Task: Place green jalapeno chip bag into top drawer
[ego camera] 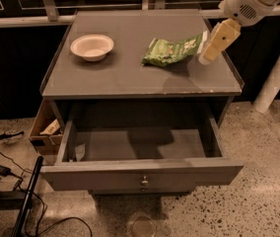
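Plainly, the green jalapeno chip bag (pixel 172 51) lies flat on the grey cabinet's top surface (pixel 130 78), toward the back right, with its long side running left to right and its right end tipped a little toward the rear. The tool (pixel 210 52), a cream-coloured block at the end of the white arm (pixel 251 4), reaches in from the upper right corner and slants down to the left. Its tip is just beside the bag's right end, above the right part of the surface. It does not touch the bag, but whether the tool is apart or together cannot be told, as it shows only as one solid shape. A white round bowl (pixel 92 47) sits upright on the left part of the surface, well apart from the bag. Below, the top drawer (pixel 105 174) is pulled fully out toward the camera, and a small round metal knob (pixel 144 180) sits at the middle of its flat grey front. Its inside is bare except for a pale scrap (pixel 79 151) against the left wall. A brown cardboard box (pixel 44 127) stands on the floor beside the cabinet's left side, with something light-coloured in it. Black cables (pixel 7 172) trail over the speckled floor (pixel 268 191) at lower left, and a white post (pixel 278 73) rises at the right edge.
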`<state>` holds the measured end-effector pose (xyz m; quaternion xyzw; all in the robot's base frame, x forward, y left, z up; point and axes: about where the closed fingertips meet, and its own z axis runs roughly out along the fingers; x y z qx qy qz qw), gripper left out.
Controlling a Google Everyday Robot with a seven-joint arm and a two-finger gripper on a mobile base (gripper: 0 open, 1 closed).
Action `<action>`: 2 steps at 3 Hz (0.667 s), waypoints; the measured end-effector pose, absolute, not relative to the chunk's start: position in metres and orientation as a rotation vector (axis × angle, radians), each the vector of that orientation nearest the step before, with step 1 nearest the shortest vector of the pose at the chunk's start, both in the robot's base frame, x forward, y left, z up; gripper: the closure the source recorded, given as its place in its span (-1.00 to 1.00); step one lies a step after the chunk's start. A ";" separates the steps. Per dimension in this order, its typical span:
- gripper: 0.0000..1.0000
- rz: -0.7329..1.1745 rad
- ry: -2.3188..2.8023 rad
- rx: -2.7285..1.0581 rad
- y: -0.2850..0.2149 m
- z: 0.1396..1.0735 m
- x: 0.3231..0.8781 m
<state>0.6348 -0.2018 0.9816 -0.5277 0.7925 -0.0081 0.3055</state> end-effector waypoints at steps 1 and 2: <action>-1.00 -0.021 2.098 -1.397 -0.202 0.982 0.635; -1.00 0.002 2.102 -1.371 -0.202 0.974 0.640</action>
